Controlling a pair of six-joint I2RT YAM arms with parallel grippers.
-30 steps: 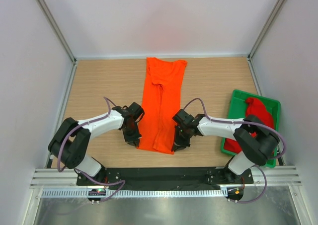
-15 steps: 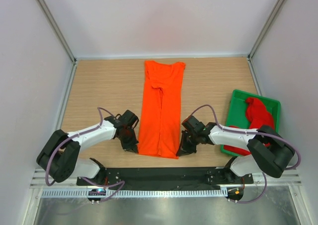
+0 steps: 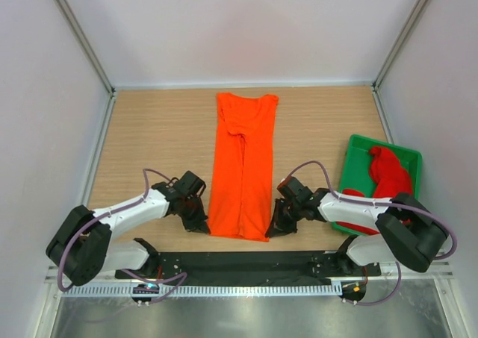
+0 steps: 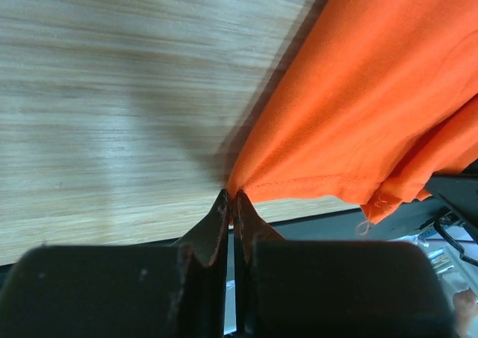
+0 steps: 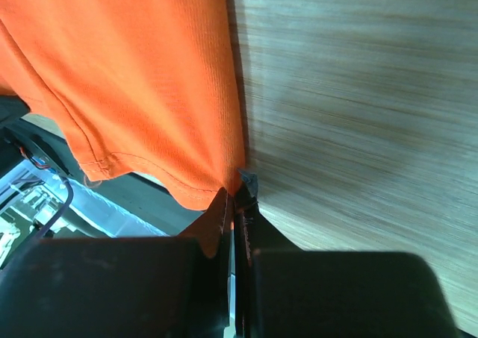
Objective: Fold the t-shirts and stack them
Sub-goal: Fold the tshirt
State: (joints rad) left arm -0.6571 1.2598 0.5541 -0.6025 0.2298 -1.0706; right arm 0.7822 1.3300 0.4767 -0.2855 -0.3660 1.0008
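On the orange t-shirt [image 3: 243, 166] hem, left gripper [image 4: 232, 198] and right gripper [image 5: 237, 188] each clenched (tips unclear from above).

A plain bright orange cotton t-shirt [image 3: 243, 166] is seen against the pale wood-grain tabletop [image 3: 157, 129], streaky light tan. A plain deep red soft t-shirt [image 3: 390, 172] is set off by the green plastic tray [image 3: 355, 153]. The left gripper [image 3: 200, 222] and right gripper [image 3: 275, 230] are done in black.
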